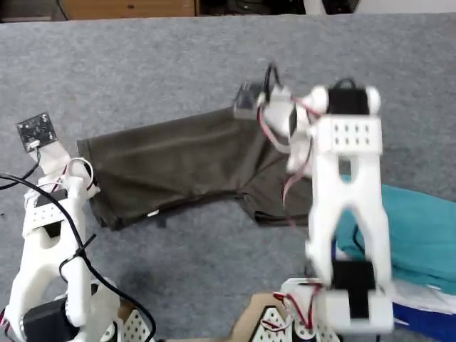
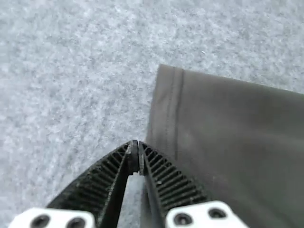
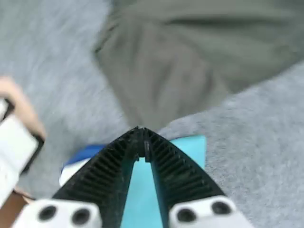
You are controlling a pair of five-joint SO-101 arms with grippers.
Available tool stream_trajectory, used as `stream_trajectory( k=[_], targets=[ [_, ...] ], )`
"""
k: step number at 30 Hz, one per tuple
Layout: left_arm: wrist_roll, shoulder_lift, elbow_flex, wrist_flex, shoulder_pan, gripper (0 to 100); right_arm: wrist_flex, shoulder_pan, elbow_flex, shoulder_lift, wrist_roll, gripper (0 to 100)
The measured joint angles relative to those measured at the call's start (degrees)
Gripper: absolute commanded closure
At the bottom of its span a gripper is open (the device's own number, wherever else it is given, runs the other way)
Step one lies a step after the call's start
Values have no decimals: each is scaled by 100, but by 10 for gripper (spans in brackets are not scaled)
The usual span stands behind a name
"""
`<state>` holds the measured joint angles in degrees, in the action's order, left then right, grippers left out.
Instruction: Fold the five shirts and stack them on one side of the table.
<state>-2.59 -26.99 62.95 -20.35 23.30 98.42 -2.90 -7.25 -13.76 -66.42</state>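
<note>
Olive shirt (image 1: 185,160): lies folded in half lengthwise across the middle of the table (image 1: 142,64), long side running left to right, one sleeve bunched at its near right corner
Teal shirt (image 1: 420,228): at the table's right edge, just beside the olive shirt's right end, with a strip of white and some blue cloth (image 1: 427,320) showing along its near side
Left gripper (image 2: 135,147): clenched, ribbed tips meeting, low over the grey felt right at the olive shirt's stitched left hem; cannot tell whether any cloth is caught between the tips
Right gripper (image 3: 141,133): clenched with nothing in it, tips pressed together, held up off the table above the teal shirt, the olive shirt lying beyond it
Arms: left arm at the near left corner, right arm raised near the olive shirt's right end
</note>
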Motion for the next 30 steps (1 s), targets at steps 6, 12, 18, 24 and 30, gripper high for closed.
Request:
stream_trajectory(
  k=[6,12,18,24,30],
  targets=[
    [0,0,0,44,9,979,-1081,158,-2585,-1732,-642,830],
    [0,0,0,53,9,978,-2400,44,-5090,-2778,-703,829],
    [0,0,0,53,9,977,-2989,-35,-5960,-2980,-545,752],
    [0,0,0,53,9,977,-3464,-35,-6154,-2989,-536,728],
    [0,0,0,53,9,976,-4167,-35,-6154,-2215,-536,728]
  ],
)
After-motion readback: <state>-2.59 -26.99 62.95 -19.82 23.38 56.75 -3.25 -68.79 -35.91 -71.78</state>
